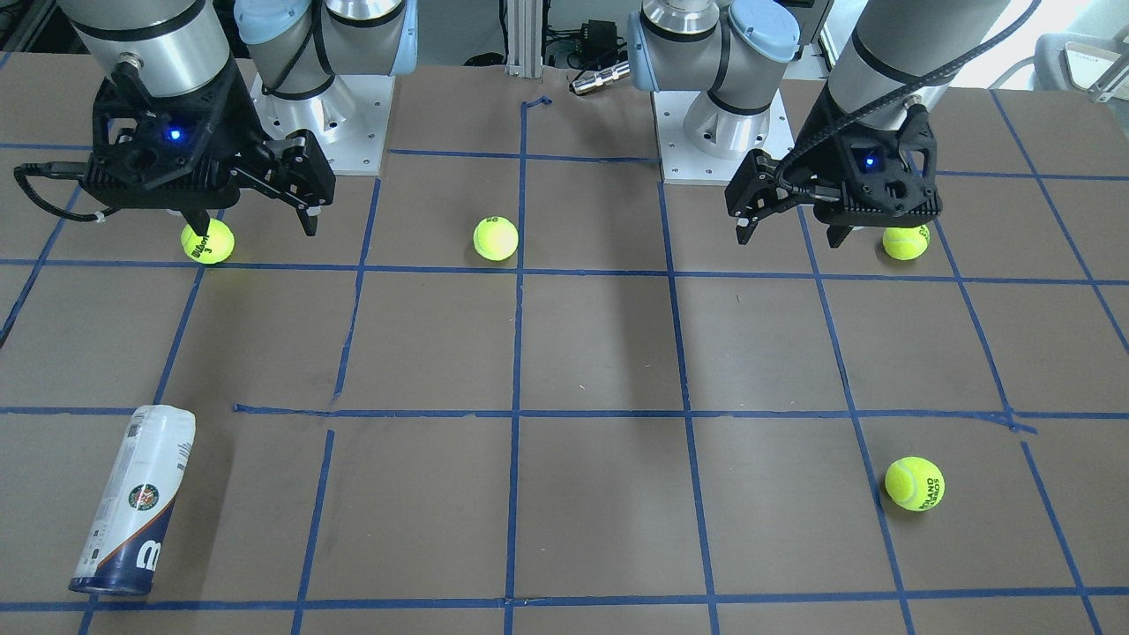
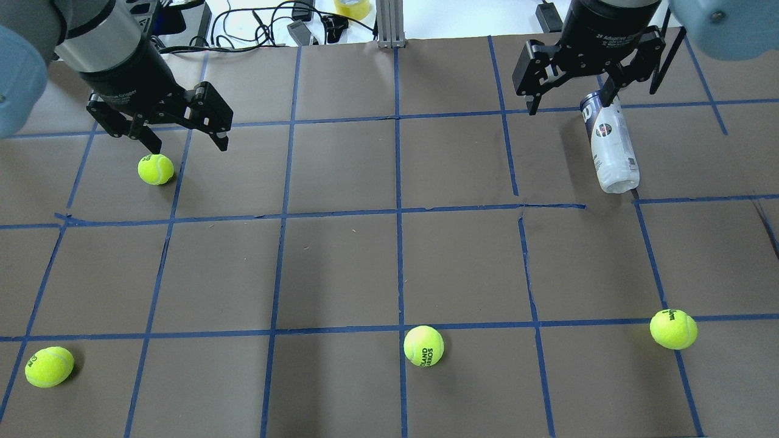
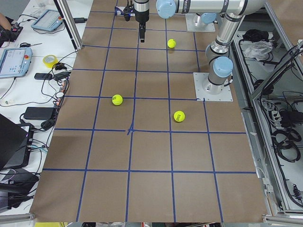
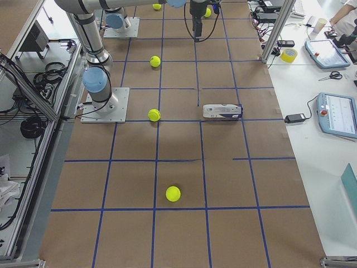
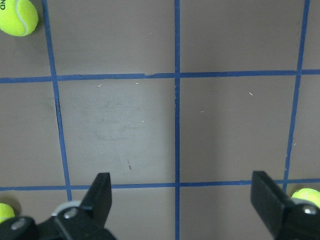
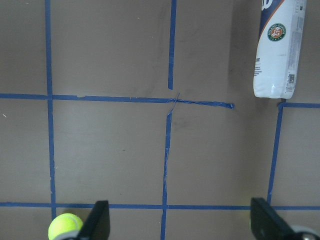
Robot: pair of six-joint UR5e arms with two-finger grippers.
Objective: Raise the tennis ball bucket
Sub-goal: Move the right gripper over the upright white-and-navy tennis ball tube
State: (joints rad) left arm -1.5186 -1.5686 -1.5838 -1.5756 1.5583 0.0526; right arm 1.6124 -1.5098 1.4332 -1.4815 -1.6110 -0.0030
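The tennis ball bucket (image 1: 132, 503) lies on its side on the brown table, white label up and navy end toward the table's far edge. It also shows in the overhead view (image 2: 611, 146) and at the upper right of the right wrist view (image 6: 277, 50). My right gripper (image 1: 256, 227) is open and empty, held above the table on the robot's side of the bucket and well apart from it; in the overhead view the gripper (image 2: 571, 104) overlaps the bucket's navy end. My left gripper (image 2: 190, 146) is open and empty above bare table, between loose tennis balls (image 2: 156, 169).
Loose tennis balls lie at the near left (image 2: 50, 366), near middle (image 2: 423, 345) and near right (image 2: 673, 328) of the overhead view. Blue tape (image 2: 395, 213) marks a grid on the table. Cables and tools (image 2: 292, 18) lie beyond the far edge.
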